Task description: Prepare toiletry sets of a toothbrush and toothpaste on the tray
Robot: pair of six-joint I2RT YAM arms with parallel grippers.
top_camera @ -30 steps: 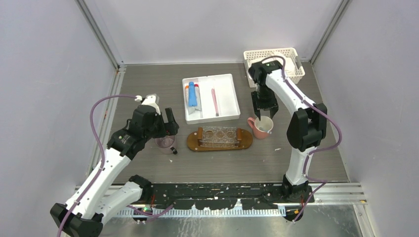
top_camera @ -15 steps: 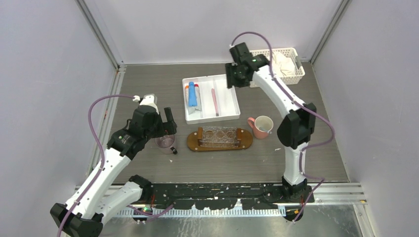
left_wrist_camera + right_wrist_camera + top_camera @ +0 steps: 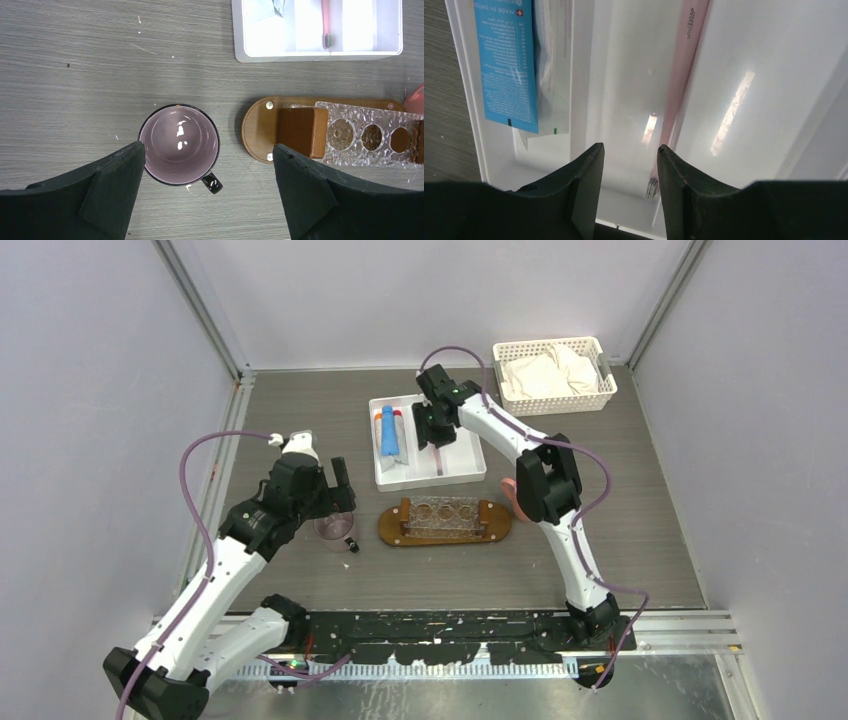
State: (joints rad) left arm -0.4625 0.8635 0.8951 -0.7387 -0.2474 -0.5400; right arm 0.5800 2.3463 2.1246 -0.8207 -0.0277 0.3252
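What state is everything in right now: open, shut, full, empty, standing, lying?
left jaws: wide open above the purple mug.
right jaws: apart, holding nothing, over the white tray.
purple mug: upright, empty.
pink toothbrush: lying flat in the white tray.
blue toothpaste tube: lying in the white tray.
wooden tray: no toiletries on it.

Grey wood-grain tabletop (image 3: 650, 540) between plain pale lilac walls (image 3: 80, 360), aluminium corner posts (image 3: 200, 310).

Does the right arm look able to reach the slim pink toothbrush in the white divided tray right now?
Probably yes: the right gripper hangs open right over the slim pink toothbrush, which lies alone and uncovered in its compartment of the white divided tray.
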